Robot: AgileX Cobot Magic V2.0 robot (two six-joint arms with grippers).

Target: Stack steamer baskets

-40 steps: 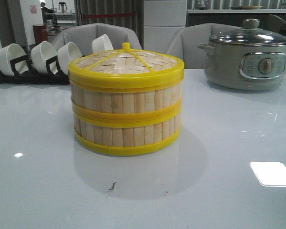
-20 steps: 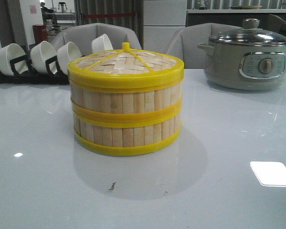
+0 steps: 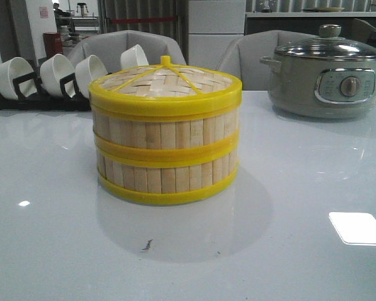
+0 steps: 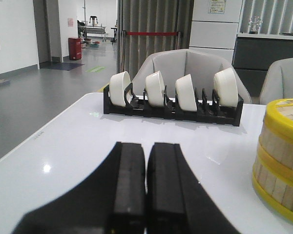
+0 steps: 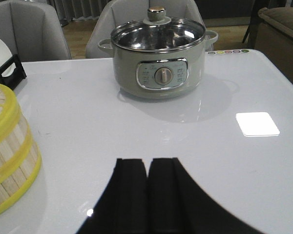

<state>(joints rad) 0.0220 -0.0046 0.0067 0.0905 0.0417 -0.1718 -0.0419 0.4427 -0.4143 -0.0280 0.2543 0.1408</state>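
Observation:
Two steamer baskets stand stacked in the middle of the white table: the lower basket (image 3: 169, 179) carries the upper basket (image 3: 166, 132), and a woven lid (image 3: 166, 84) with yellow rim and spokes covers the top. The stack's edge shows in the left wrist view (image 4: 282, 161) and in the right wrist view (image 5: 10, 156). My left gripper (image 4: 146, 146) is shut with nothing in it, off to the stack's left. My right gripper (image 5: 146, 162) is shut and empty, off to the stack's right. Neither gripper appears in the front view.
A black rack of several white bowls (image 3: 50, 78) stands at the back left (image 4: 171, 100). A grey-green electric pot with a glass lid (image 3: 329, 75) sits at the back right (image 5: 158, 61). Grey chairs stand behind the table.

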